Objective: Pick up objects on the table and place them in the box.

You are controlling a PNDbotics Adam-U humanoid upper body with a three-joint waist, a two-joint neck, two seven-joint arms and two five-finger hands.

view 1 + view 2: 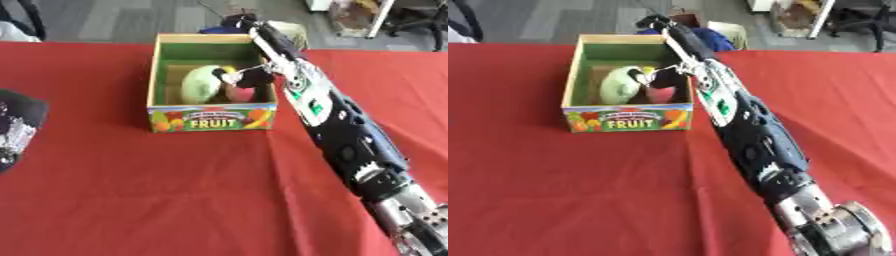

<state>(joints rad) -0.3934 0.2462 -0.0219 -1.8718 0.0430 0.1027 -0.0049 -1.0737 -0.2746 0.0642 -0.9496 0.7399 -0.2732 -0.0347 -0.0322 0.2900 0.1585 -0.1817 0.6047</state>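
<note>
A cardboard box [213, 119] with "FRUIT" printed on its front and a green lining stands at the far middle of the red table [131, 190]. Inside it lie a pale green round fruit [199, 84] and, to its right, a pink-red object [241, 94]; a bit of yellow [229, 69] shows behind them. My right arm stretches from the lower right across the box's right wall. My right hand [252, 78] is above the box, over its right wall, with its thumb above the green fruit's right side. My left hand [16, 127] shows as a dark shape at the left edge.
Beyond the table's far edge lie grey floor, a blue object [713, 37] and a pale box [726, 29] right behind the fruit box. My right forearm [337, 125] lies over the table's right half.
</note>
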